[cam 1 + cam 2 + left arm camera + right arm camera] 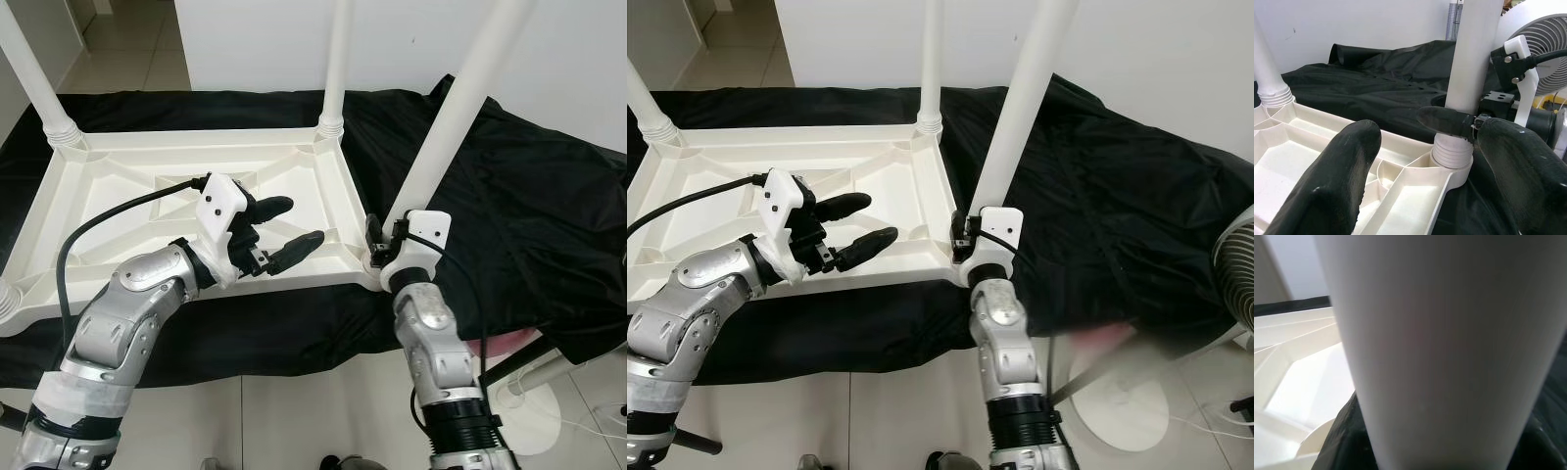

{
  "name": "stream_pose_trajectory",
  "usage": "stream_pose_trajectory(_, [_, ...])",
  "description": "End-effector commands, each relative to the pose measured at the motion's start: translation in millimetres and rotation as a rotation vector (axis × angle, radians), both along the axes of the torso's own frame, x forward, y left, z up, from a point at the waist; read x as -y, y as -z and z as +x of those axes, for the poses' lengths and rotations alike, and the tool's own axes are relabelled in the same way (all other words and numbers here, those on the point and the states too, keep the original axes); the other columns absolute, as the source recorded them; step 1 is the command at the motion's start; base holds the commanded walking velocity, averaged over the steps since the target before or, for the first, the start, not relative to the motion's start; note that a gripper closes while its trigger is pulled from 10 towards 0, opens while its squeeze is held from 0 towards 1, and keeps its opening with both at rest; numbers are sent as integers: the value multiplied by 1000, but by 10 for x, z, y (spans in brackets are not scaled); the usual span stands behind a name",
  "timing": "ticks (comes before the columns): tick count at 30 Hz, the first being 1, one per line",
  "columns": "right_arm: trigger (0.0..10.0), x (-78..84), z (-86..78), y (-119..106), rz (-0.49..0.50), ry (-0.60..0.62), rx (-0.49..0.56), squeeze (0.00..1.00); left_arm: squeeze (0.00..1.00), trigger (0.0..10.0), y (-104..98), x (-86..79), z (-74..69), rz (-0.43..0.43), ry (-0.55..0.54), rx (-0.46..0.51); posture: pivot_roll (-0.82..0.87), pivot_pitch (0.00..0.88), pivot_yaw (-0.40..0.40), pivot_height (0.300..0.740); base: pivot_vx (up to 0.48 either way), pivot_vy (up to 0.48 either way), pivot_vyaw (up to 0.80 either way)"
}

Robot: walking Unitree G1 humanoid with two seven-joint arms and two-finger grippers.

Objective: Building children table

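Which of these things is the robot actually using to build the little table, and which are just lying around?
For the job:
- upside-down white tabletop
- white leg at the near right corner, right gripper at its base
- three other legs, already fitted
- left gripper, open above the tabletop

Lying about:
- black cloth beneath
- white fan

A black cloth (pixel 509 196) covers the bench. On it, toward the left, lies the white tabletop (pixel 127 186) upside down, legs pointing up.
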State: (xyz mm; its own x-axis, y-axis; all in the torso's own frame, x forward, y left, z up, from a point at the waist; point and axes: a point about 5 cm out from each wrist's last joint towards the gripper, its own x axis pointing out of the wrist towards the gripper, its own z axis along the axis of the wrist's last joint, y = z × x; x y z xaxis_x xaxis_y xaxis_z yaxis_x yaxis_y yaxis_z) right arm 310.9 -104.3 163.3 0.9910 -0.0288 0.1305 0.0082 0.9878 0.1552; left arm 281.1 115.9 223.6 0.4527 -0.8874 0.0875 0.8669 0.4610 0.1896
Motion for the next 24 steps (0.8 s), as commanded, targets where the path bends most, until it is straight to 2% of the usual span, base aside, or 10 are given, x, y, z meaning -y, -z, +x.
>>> stream_pose_trajectory(1, [10000,-90,-32,184,60,1,-100,0,0,10000,-7,28,-18,13,32,13,-21,93,-42,740,0,0,0])
stream_pose_trajectory(6, [10000,-124,-40,158,48,-11,-85,0,0,10000,-9,34,-18,14,34,14,-19,88,-45,740,0,0,0])
stream_pose_trajectory(7, [10000,-107,-42,145,52,-21,-73,475,0,10000,-12,37,-18,14,34,16,-17,84,-48,740,0,0,0])
stream_pose_trajectory(9, [10000,-107,-42,145,52,-21,-73,475,0,10000,-12,37,-18,14,34,16,-17,84,-48,740,0,0,0])
stream_pose_trajectory(10, [10000,-70,-46,105,63,-40,-36,1000,0,10000,-13,38,-18,14,33,17,-14,79,-48,740,0,0,0])
stream_pose_trajectory(15, [10000,38,-31,17,55,-76,35,1000,0,10000,-9,39,-23,17,32,18,-15,74,-48,740,0,0,0])
stream_pose_trajectory(19, [10000,148,13,-14,11,-124,59,1000,0,10000,-8,44,-20,17,33,18,-16,72,-49,740,0,0,0])
stream_pose_trajectory(21, [10000,148,13,-14,11,-124,59,1000,0,10000,-8,44,-20,17,33,18,-16,72,-49,740,0,0,0])
stream_pose_trajectory(22, [10000,199,37,-30,-14,-169,69,792,0,10000,-7,45,-17,16,33,19,-19,72,-49,740,0,0,0])
stream_pose_trajectory(24, [10000,199,37,-30,-14,-169,69,792,0,10000,-7,45,-17,16,33,19,-19,72,-49,740,0,0,0])
